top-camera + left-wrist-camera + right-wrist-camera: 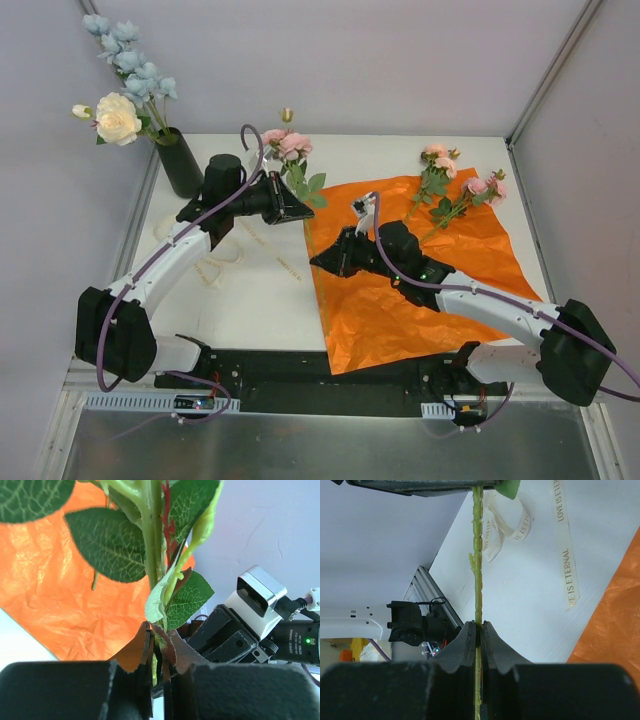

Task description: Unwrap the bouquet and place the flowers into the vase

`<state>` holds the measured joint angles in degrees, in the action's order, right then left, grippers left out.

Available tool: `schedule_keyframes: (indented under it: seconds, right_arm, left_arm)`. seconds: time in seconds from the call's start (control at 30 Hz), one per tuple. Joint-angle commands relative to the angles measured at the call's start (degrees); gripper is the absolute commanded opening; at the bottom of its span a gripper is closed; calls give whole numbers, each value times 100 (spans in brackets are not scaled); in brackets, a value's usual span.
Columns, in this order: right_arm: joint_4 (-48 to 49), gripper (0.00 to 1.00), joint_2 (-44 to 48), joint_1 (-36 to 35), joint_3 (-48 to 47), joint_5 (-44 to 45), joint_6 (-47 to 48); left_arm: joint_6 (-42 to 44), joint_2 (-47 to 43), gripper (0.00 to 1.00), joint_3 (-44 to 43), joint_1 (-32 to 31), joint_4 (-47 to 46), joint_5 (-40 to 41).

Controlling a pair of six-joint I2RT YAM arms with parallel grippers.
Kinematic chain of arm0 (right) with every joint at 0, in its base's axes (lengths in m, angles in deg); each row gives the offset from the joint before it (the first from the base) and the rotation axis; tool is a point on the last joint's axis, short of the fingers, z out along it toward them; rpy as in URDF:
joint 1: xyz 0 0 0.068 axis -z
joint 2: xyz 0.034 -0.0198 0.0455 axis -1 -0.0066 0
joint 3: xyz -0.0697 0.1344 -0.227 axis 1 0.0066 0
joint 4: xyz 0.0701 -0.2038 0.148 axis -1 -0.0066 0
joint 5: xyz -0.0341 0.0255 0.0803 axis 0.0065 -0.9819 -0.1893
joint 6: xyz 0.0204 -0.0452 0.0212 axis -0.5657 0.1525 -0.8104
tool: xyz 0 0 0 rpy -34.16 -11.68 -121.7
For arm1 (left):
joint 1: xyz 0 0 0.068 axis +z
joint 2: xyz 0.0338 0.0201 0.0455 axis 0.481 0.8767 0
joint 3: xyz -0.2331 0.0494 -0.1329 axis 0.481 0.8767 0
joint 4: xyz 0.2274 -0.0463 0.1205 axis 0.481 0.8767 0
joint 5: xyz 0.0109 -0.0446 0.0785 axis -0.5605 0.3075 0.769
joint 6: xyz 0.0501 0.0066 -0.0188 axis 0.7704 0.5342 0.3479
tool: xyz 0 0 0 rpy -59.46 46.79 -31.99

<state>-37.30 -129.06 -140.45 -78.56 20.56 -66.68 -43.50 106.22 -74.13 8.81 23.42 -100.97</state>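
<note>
A pink flower (291, 145) with green leaves is held between both arms above the table's middle. My left gripper (301, 206) is shut on its stem just under the leaves; in the left wrist view the jaws (159, 649) pinch the green stem (152, 540). Lower down the same stem, my right gripper (320, 263) is shut on the thin stem (478, 555), which runs through its jaws (479, 631). The dark vase (180, 160) stands at the far left with blue and cream flowers in it. The orange paper (430, 280) lies spread flat at right, with more pink flowers (440, 170) at its far edge.
Cream ribbon (215, 262) printed with words lies loose on the white table left of the paper, and shows in the right wrist view as strips (567, 565). Grey walls close in the table at left, back and right.
</note>
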Motion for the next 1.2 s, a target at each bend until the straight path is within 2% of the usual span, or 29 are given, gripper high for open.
schedule_keyframes:
  seconds: [0.0,0.1,0.17,0.23,0.27,0.33,0.43,0.53,0.67,0.7,0.77,0.93,1.17]
  right_arm:
    - [403,16,254,-41,-56,222,2]
    - [306,38,333,-50,-3,424,-7]
    - [315,63,412,-50,40,494,19]
    - [306,94,500,-50,119,573,54]
    - [315,99,552,-50,163,617,81]
    - [245,99,649,-41,225,688,151]
    - [52,99,878,-50,278,889,274]
    - [-37,99,1027,-50,304,1039,379]
    - [-142,99,1098,-50,269,1162,467]
    - [-160,99,1107,-41,260,1198,485]
    - [-212,99,1124,-50,252,1224,529]
    - [-292,99,1159,-50,199,1198,617]
    - [-414,100,1177,-50,155,1242,696]
  left_arm:
    - [256,-22,0,-293,-36,-84,201]
    - [616,13,0,-530,-36,354,438]
    - [993,22,0,-794,-36,724,719]
    - [1494,13,0,-1083,-18,1154,1245]
    - [1784,-13,0,-1215,8,1287,1596]
    - [2346,-92,0,-1418,61,1454,2360]
    - [3452,-373,0,-1550,70,1289,3924]
    - [4516,-584,0,-1472,87,360,5041]
    - [5914,-568,0,-1375,210,-1572,6062]
    - [6170,-506,0,-1401,315,-2073,6169]
    - [6374,-287,0,-1646,613,-2507,6187]
    - [6120,293,0,-2692,1396,-2438,6021]
    - [6023,882,0,-3527,1810,-2606,5941]
